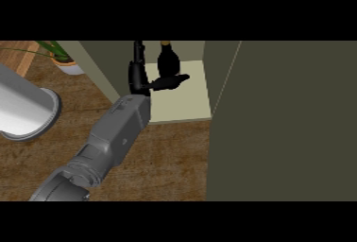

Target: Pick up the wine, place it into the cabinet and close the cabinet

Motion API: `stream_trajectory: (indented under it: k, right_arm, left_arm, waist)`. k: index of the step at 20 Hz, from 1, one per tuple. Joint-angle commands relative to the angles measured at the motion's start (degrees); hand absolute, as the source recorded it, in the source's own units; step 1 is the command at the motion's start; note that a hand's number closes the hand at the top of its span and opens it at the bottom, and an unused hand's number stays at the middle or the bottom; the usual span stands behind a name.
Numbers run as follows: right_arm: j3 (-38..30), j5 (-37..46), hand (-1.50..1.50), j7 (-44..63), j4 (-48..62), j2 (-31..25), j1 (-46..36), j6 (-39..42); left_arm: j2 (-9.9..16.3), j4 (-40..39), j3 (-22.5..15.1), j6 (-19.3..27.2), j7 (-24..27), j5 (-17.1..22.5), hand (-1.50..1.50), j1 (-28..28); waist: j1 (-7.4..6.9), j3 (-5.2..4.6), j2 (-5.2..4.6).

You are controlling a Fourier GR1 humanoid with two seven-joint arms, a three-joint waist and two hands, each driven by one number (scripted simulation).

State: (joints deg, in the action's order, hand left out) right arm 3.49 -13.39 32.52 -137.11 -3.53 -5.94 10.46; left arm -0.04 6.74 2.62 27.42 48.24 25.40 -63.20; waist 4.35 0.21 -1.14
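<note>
Left hand (157, 84) reaches into the open cabinet (182, 101), fingers straight beside the upright wine (167, 59), apparently letting go.

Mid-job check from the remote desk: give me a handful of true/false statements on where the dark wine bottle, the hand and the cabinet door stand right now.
1. The dark glass wine bottle stands upright on the pale shelf inside the olive-green cabinet. True.
2. The cabinet door is shut. False: it stands open at the view's right, with the shelf exposed.
3. The black hand on the grey forearm is inside the cabinet opening, right by the bottle. True.
4. The bottle lies on its side on the brown wooden counter. False: it is upright in the cabinet.
5. A potted green plant sits inside the cabinet. False: it stands outside, at upper left.
</note>
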Motion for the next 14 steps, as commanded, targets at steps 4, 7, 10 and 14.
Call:
stream_trajectory:
  k: [4, 7, 10, 14]
  right_arm:
    - [-1.39, -3.96, -1.5, 1.89, -5.84, -1.03, 2.6, 0.52]
    - [0.41, -0.39, -1.5, -0.29, -2.62, -0.17, 1.87, 0.43]
    - [4.92, 3.54, -1.5, -1.31, -2.96, 2.08, 3.38, -0.47]
    - [-1.7, -3.99, -1.5, 1.76, -5.41, -1.02, 2.13, -0.17]
  left_arm:
    - [2.07, -0.95, 0.62, -4.57, 1.18, -0.27, -1.5, 2.57]
    - [0.72, -1.02, -0.13, -5.92, 1.63, -1.23, -1.5, 3.2]
    - [0.04, -1.15, -0.22, -7.58, 2.66, -0.57, -1.5, 3.71]
    - [0.04, -0.92, 0.02, -7.85, 1.68, 0.25, -1.5, 3.85]
  waist:
    - [-0.27, -0.28, -0.15]
    - [-1.2, -0.28, -0.02]
    - [-0.45, -0.32, -0.14]
    - [-1.01, -0.26, 0.23]
